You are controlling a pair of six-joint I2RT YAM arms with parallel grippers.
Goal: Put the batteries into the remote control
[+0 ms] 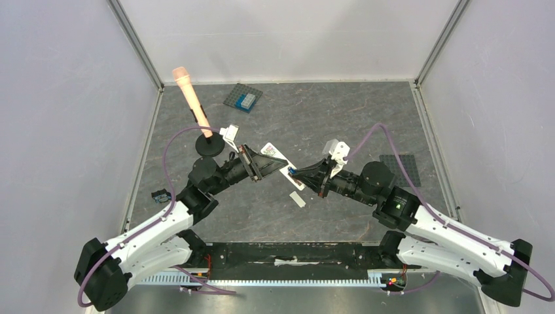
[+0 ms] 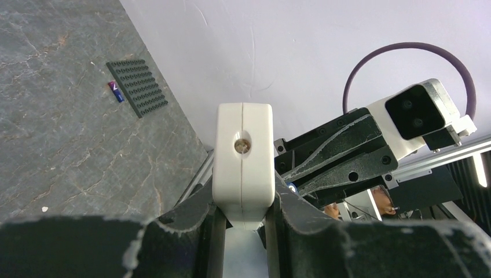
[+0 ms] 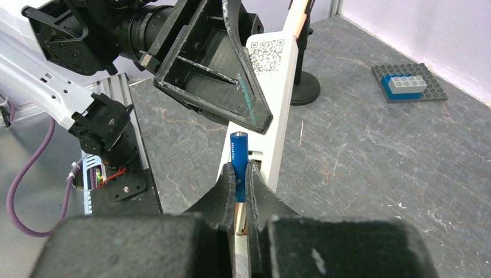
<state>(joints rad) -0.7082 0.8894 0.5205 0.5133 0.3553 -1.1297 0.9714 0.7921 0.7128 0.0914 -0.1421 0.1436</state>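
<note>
My left gripper is shut on the white remote control and holds it above the table, back side up with a QR label. In the left wrist view the remote's end sits clamped between my fingers. My right gripper is shut on a blue battery. The battery stands upright right at the remote's open battery slot on the white back. The second battery lies on the table beside a dark studded plate.
A short white strip lies on the table below the grippers. A peach stick on a black round stand is at the back left. A grey studded plate with a light-blue block lies at the back. Another dark plate lies at the right.
</note>
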